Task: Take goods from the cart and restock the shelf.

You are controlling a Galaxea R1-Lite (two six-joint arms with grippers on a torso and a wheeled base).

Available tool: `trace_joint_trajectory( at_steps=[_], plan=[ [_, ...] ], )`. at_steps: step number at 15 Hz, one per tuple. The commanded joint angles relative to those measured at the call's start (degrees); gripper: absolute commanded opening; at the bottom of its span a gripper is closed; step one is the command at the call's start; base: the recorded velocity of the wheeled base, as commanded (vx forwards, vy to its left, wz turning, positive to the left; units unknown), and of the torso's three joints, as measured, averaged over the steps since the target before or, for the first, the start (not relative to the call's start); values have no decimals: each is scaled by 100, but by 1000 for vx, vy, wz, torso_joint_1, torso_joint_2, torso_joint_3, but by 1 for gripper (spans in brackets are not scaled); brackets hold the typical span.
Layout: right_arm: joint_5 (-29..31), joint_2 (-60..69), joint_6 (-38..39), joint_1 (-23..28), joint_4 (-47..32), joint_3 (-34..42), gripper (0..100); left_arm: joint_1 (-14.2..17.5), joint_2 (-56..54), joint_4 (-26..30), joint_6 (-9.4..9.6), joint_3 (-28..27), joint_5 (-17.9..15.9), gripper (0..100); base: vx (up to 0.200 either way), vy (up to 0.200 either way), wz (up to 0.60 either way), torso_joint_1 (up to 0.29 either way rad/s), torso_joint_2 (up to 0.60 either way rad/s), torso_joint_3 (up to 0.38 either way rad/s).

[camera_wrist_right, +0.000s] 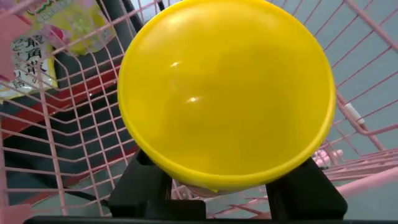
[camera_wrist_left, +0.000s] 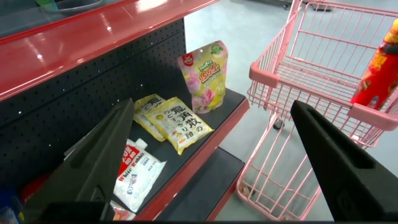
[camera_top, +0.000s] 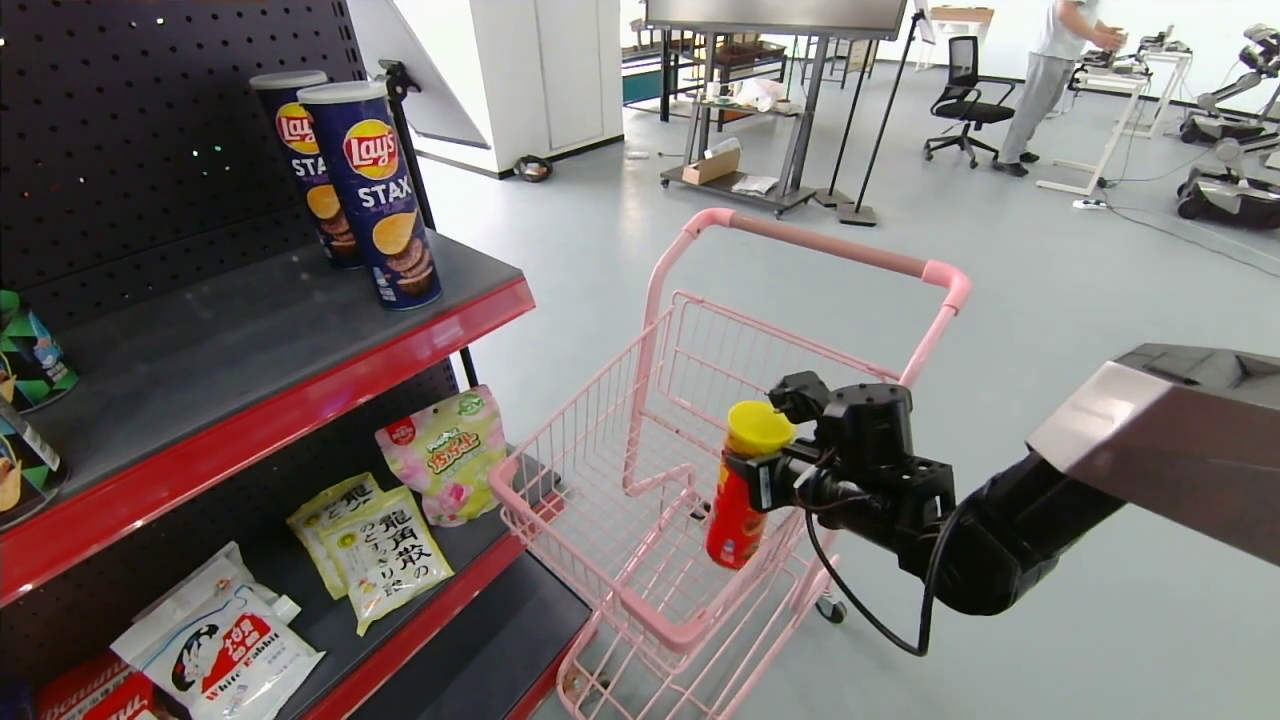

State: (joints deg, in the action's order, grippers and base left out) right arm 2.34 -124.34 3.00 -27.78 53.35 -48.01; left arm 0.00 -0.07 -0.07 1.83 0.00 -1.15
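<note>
Yellow-lidded can (camera_top: 735,520), lower middle, is clamped under its lid by right gripper (camera_top: 752,478) (upright, probably to lift from cart (camera_top: 830,246)); left gripper (camera_wrist_left: 211,107) gapes wide, empty.

Right claw (camera_top: 745,472) extended forward, clamped on can (camera_top: 733,525); left claw (camera_wrist_left: 211,106) spread wide.

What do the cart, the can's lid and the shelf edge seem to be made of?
Cart: probably metal wire coated in pink, judging by its thin rigid grid. Lid: likely smooth glossy yellow plastic; it shows soft highlights. Shelf edge: seemingly red-painted metal, with a sheen.
</note>
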Motion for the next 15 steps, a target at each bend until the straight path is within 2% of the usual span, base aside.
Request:
trace_joint_trajectory(
  at_steps=[1, 4, 5, 7, 8, 12, 15],
  plan=[
    [12, 745, -282, 10, -35, -200, 0, 0, 7, -1, -7, 0, 0, 100, 0, 0, 0, 0, 0, 0],
    [12, 1931, -537, 10, -1274, -587, 0, 0, 7, -1, -7, 0, 0, 100, 0, 0, 0, 0, 0, 0],
    [12, 1975, -537, 10, -1336, -605, 0, 0, 7, -1, 2, 0, 0, 100, 0, 0, 0, 0, 0, 0],
    [293, 2898, -590, -43, -2118, -684, 0, 0, 7, -1, -7, 0, 0, 100, 0, 0, 0, 0, 0, 0],
    [434, 3223, -651, -43, -2241, -587, 0, 0, 7, -1, -7, 0, 0, 100, 0, 0, 0, 0, 0, 0],
    [654, 4823, -941, 54, -2909, 389, 0, 0, 7, -1, 2, 0, 0, 100, 0, 0, 0, 0, 0, 0],
    [909, 6089, -985, 344, -2962, 1742, 0, 0, 7, -1, 2, 0, 0, 100, 0, 0, 0, 0, 0, 0]
  ],
)
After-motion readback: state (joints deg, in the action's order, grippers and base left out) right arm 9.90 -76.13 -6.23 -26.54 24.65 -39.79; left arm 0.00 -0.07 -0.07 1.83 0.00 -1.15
